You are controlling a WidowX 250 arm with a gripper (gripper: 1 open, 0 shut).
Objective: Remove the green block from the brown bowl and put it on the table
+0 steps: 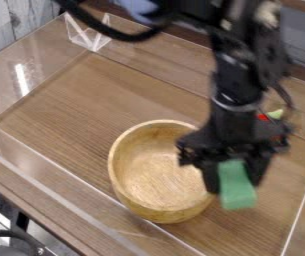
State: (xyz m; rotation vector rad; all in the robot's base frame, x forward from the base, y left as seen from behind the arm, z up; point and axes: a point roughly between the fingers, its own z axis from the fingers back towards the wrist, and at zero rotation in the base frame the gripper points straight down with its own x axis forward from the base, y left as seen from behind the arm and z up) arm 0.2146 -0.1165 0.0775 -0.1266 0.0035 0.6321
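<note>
The green block hangs on end in the air, just past the right rim of the brown bowl, with my gripper shut on its upper part. The black arm comes down from the top of the view to the right of the bowl. The light tan bowl sits on the wood-grain table with nothing showing inside it. The block's lower end is above the table surface, and I cannot tell how high.
Low clear acrylic walls border the table on the left and front. The red strawberry toy is mostly hidden behind the arm at the right. Bare tabletop lies left of and behind the bowl.
</note>
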